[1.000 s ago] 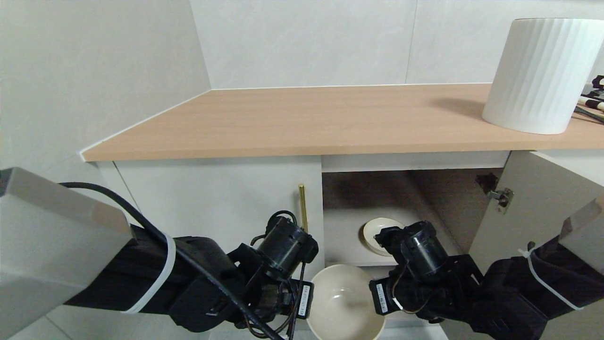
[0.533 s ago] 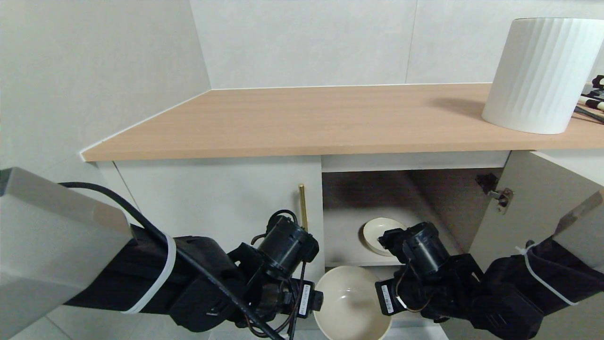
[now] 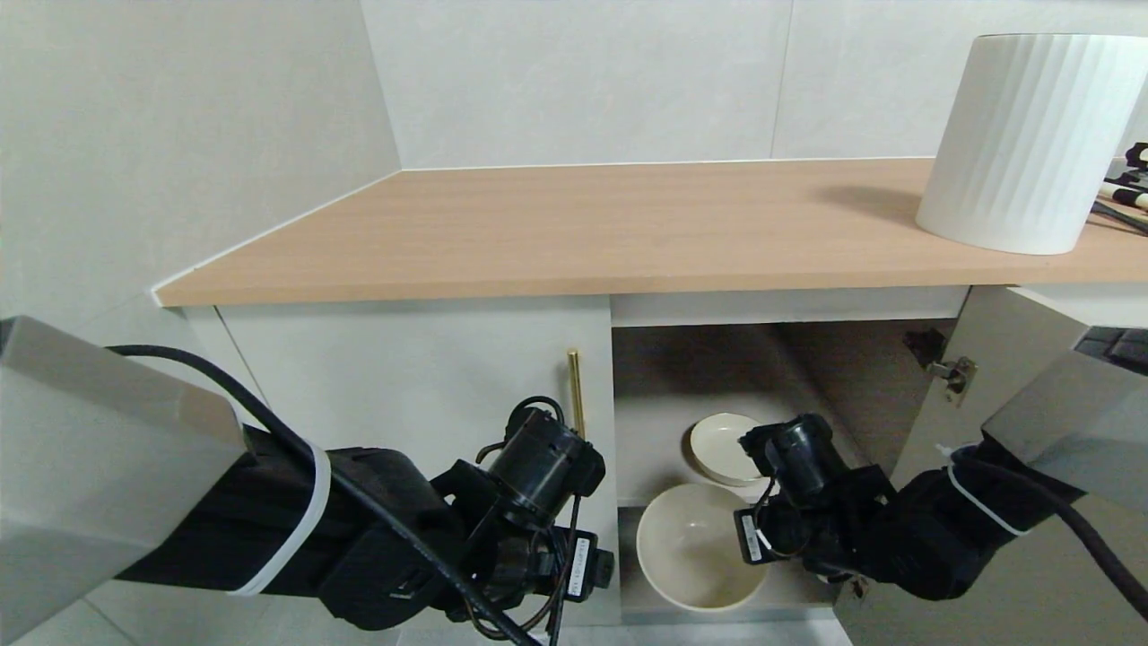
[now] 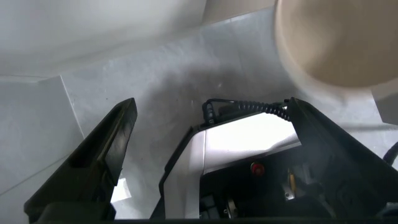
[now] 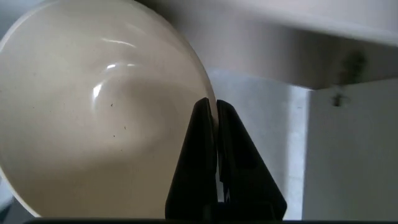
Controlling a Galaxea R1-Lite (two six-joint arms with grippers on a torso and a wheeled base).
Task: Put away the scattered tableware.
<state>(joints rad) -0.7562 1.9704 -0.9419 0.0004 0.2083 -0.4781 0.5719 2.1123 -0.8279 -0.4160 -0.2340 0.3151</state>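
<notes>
- Head view: your right hand is low at the mouth of the open cupboard, gripping the cream bowl by the right side of its rim.
- The bowl is upright, mouth up, right in the cupboard opening. You can't tell from here whether it touches the cupboard floor.
- Just behind the bowl, a small plate lies flat on the shelf inside the cupboard.
- Your left arm hangs in front of the closed left door, below its brass handle. It is beside the bowl and apart from it.
- The right door stands swung open.
- Up on the table, a white ribbed tub stands at the right end.
- Left wrist view: your left hand is spread wide, its dark fingers well apart and holding nothing. The bowl shows beyond them, off to one side over the pale floor.
- Right wrist view: your right hand is clamped tight on the bowl. One finger is inside the rim and one outside, pressed almost together, and the glossy inside of the bowl faces the camera.
</notes>
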